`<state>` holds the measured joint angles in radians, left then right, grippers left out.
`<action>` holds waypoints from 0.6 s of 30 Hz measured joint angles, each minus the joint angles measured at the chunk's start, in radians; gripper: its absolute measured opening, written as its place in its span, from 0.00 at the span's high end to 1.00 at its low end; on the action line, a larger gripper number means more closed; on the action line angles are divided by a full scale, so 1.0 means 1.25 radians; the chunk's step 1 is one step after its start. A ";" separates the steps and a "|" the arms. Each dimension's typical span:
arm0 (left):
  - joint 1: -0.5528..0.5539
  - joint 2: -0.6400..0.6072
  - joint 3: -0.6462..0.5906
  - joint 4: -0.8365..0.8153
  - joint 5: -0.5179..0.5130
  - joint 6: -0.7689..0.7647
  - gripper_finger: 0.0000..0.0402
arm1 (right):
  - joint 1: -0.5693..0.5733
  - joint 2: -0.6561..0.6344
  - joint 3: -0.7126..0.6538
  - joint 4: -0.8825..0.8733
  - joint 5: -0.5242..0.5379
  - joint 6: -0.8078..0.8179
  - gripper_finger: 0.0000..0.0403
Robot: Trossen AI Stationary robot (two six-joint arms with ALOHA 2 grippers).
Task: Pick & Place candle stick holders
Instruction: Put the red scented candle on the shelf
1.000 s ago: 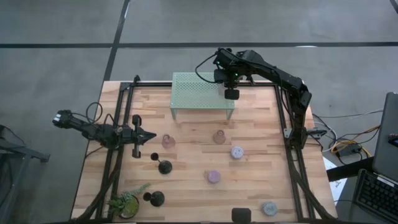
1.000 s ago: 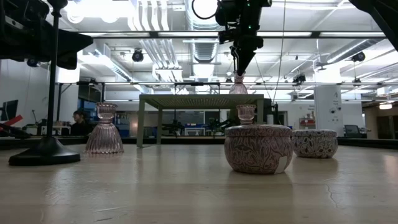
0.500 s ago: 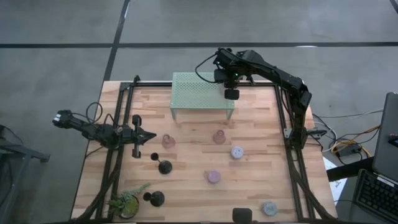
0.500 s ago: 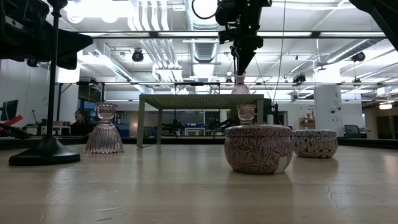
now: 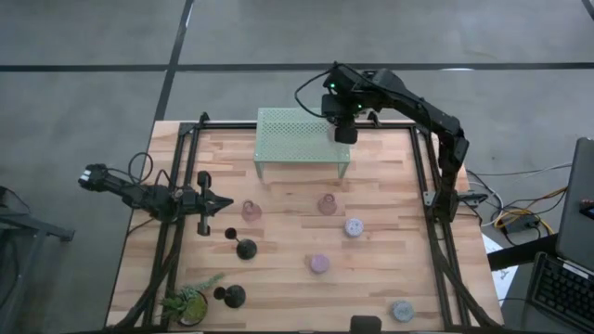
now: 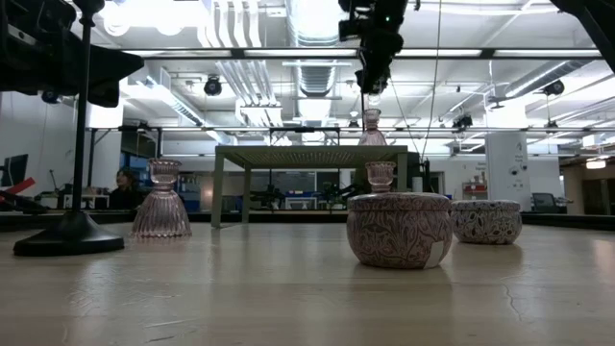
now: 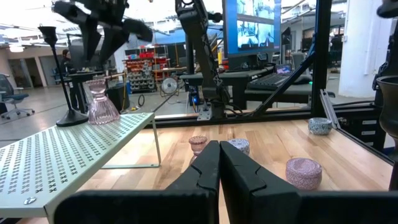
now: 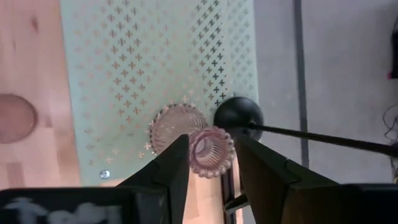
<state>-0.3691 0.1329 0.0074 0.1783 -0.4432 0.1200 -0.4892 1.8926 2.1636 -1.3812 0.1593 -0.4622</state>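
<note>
A pinkish translucent cup (image 8: 211,151) stands on its wide base on the pale green mesh rack (image 5: 297,139), near its far right corner, next to a black holder (image 8: 238,115). My right gripper (image 8: 212,142) is open above the cup, one finger on each side and clear of it; the low view shows a gap between the gripper (image 6: 373,85) and the cup (image 6: 371,127). My left gripper (image 5: 225,203) is shut and empty at the table's left. Two pink cups (image 5: 251,211) (image 5: 327,203), three pucks (image 5: 354,226) (image 5: 318,263) (image 5: 402,310) and two black holders (image 5: 243,247) (image 5: 232,295) stand on the table.
A small green potted plant (image 5: 186,301) stands at the near left corner. Black frame rails (image 5: 176,186) run along the table's left and right sides. Bare wood lies between the rack and the row of cups.
My right gripper has gone straight up from the pink cup's top, where its fingertips were a second ago. The cup stays standing on the rack.
</note>
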 joint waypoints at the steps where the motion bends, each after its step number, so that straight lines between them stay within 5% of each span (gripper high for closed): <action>1: 0.000 0.000 0.000 0.000 0.000 0.000 0.96 | 0.004 -0.003 0.010 -0.008 -0.003 0.017 0.68; 7: 0.000 0.000 0.000 0.000 0.000 0.000 0.96 | 0.027 -0.022 0.030 -0.065 -0.103 0.104 0.68; 18: 0.000 0.000 0.000 0.000 0.000 0.000 0.96 | 0.207 -0.032 0.003 -0.152 -0.135 0.235 0.58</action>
<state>-0.3693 0.1330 0.0074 0.1783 -0.4433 0.1200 -0.2304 1.8523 2.1669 -1.5713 -0.0092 -0.1682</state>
